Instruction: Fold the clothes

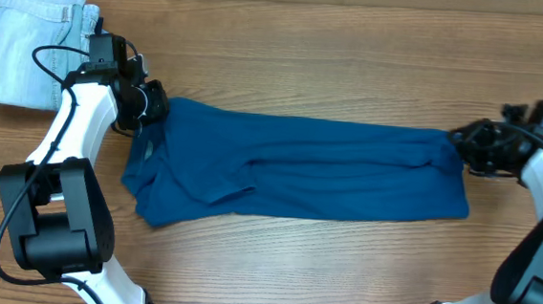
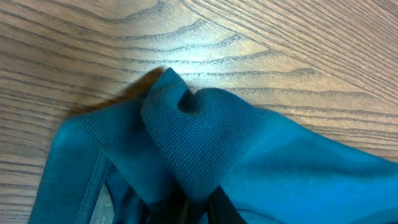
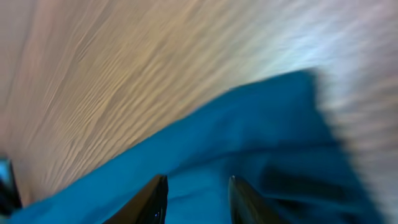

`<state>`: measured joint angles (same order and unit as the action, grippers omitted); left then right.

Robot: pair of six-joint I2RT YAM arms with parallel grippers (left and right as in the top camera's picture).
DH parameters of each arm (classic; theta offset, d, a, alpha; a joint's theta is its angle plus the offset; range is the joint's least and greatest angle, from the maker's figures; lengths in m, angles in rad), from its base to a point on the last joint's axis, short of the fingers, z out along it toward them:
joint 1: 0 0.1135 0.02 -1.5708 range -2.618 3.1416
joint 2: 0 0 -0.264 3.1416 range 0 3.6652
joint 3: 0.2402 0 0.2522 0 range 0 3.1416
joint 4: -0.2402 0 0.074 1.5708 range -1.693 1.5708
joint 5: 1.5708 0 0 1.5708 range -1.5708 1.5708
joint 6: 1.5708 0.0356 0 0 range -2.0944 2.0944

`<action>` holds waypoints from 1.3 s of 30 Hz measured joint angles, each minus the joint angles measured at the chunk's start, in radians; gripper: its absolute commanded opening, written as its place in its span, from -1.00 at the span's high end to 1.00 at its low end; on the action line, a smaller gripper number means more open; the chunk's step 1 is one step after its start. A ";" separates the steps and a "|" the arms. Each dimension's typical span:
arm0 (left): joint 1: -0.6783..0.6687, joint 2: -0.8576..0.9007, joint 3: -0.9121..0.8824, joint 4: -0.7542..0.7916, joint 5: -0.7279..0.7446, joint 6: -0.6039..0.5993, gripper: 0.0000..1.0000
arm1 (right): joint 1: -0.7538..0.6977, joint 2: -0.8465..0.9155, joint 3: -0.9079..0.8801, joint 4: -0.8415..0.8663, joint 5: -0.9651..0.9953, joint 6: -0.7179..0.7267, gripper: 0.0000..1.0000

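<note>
The clothes, a teal-blue polo shirt (image 1: 299, 168), lie in a long band across the table, collar end at the left. My left gripper (image 1: 152, 105) sits at that left end, shut on a bunched fold of the shirt (image 2: 205, 143). In the left wrist view the fabric rises in a pinched ridge from between the left gripper's jaws (image 2: 199, 202). My right gripper (image 1: 459, 144) is at the shirt's right end. In the blurred right wrist view its dark fingers (image 3: 163, 186) stand apart over the shirt (image 3: 249, 130), so the right gripper (image 3: 198, 182) is open, with only flat cloth below.
Folded pale blue jeans (image 1: 25, 47) lie at the far left corner, just behind the left arm. Bare wooden table (image 1: 354, 72) runs behind and in front of the shirt.
</note>
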<state>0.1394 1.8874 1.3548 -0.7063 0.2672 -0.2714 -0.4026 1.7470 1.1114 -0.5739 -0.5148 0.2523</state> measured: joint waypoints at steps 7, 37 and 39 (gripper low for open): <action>0.000 0.000 0.000 0.000 0.003 0.000 0.79 | 0.156 0.010 0.001 0.124 0.003 -0.010 0.27; -0.128 -0.138 0.337 -0.290 0.101 0.138 0.46 | 0.187 -0.025 0.001 -0.267 0.122 -0.006 0.47; -0.159 -0.142 0.337 -0.294 0.101 0.147 0.45 | 0.187 -0.085 0.001 -0.321 0.124 -0.012 0.47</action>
<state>-0.0193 1.7451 1.6920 -1.0000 0.3679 -0.1246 -0.2153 1.6615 1.1126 -0.8948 -0.3912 0.2405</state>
